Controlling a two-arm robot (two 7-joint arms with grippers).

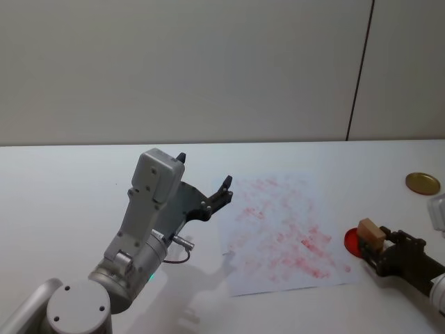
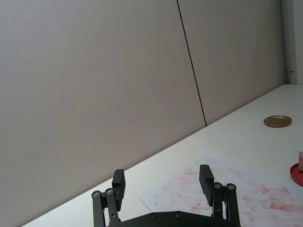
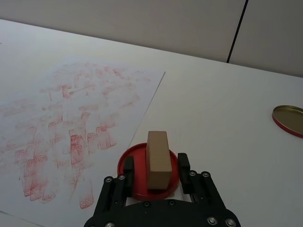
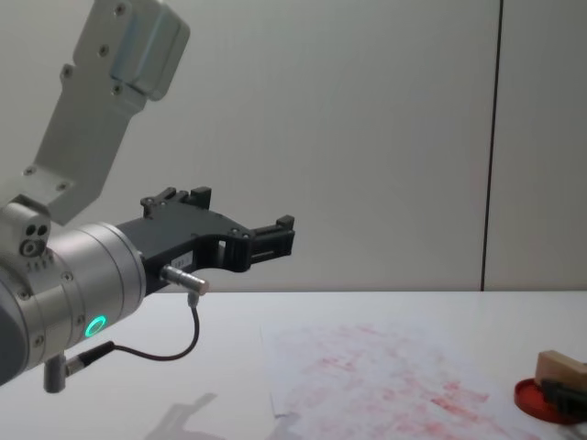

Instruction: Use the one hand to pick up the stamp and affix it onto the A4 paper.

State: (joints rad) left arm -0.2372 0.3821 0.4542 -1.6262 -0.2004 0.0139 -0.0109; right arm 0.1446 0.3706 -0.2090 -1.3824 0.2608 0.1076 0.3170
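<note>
- Right hand (image 3: 154, 172): low at the desk's (image 1: 69, 181) right edge, jaws either side of the stamp (image 3: 157, 158); full contact hard to confirm.
- Stamp: upright on the red ink pad (image 3: 137, 165), just beside the A4 paper (image 3: 71, 127).
- Step advice: grip squarely, lift straight, press flat on paper.
- Left hand (image 2: 162, 182): raised, jaws wide, idle.
- Hidden: stamp's inked face.
</note>
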